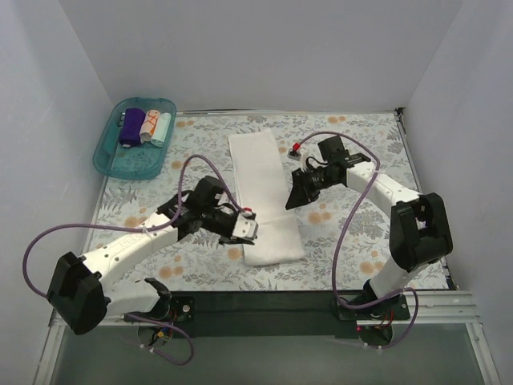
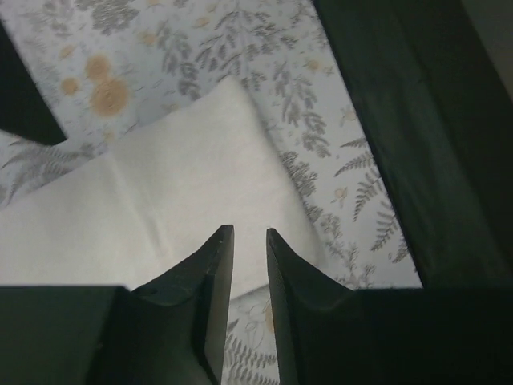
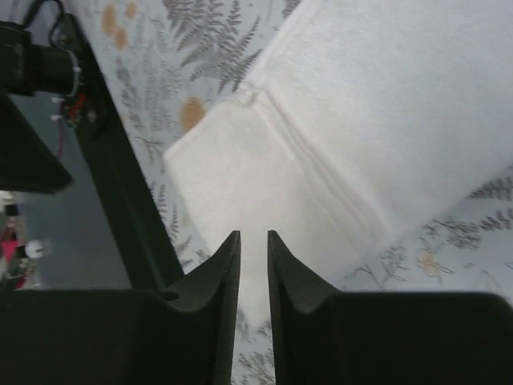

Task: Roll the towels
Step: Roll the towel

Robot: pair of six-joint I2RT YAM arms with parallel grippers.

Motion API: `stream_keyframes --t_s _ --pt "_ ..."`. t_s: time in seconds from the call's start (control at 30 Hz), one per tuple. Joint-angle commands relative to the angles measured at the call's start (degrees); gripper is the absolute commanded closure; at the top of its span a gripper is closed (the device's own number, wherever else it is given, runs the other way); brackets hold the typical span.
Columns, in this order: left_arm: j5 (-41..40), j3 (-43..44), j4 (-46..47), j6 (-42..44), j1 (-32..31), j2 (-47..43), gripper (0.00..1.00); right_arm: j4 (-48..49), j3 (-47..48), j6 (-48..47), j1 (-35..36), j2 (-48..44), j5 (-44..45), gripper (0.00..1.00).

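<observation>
Left pincer (image 1: 247, 228), fingers drawn almost together with only a slit between them and gripping nothing, sits at the lower left edge of the long white towel (image 1: 255, 164). The right pincer (image 1: 292, 200), equally narrowed and empty, hangs by that towel's right edge. A floral sheet (image 1: 361, 152) covers the counter, and the towel lies on it at frame centre, its lower end folded over. At upper left, a teal tray (image 1: 108, 156) holds a dark purple roll (image 1: 131, 127), a white-orange roll (image 1: 147, 125) and a pale teal roll (image 1: 163, 128).
</observation>
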Motion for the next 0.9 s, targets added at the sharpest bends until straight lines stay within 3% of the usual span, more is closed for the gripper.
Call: stream_keyframes --t_s 0.0,0.2,0.43,0.53,0.57,0.67,0.8,0.87 --pt "-1.4 -4.7 12.8 -5.1 -7.3 1.7 0.8 3.5 -4.6 4.2 1.0 2.2 -14.6 0.79" --pt "-2.7 -11.0 24.1 -8.7 -14.3 10.1 0.89 2.5 -9.5 0.9 3.1 11.8 -21.0 0.91" --pt "-9.2 -13.8 26.2 -8.1 -15.4 16.6 0.97 0.6 -9.3 -3.1 4.3 18.7 -15.3 0.94" --pt "-8.5 -11.5 23.3 -7.0 -15.9 16.2 0.87 -0.5 -7.1 -3.1 4.3 17.3 -14.5 0.95" --pt "-9.0 -10.9 22.3 -6.5 -16.5 14.5 0.74 -0.8 -6.6 -3.0 4.3 16.4 -14.2 0.95" --pt "-13.9 -9.9 17.8 -4.5 -19.9 9.6 0.61 -1.2 -5.1 -2.3 4.3 12.6 -14.1 0.93" --pt "-25.2 -10.2 17.2 -4.7 -25.7 6.5 0.34 -1.1 -3.3 -1.4 4.4 9.5 -13.8 0.85" --pt "-32.3 -10.0 17.7 -5.6 -28.8 7.6 0.33 -1.1 -1.9 -1.6 4.6 10.2 -13.1 0.82"
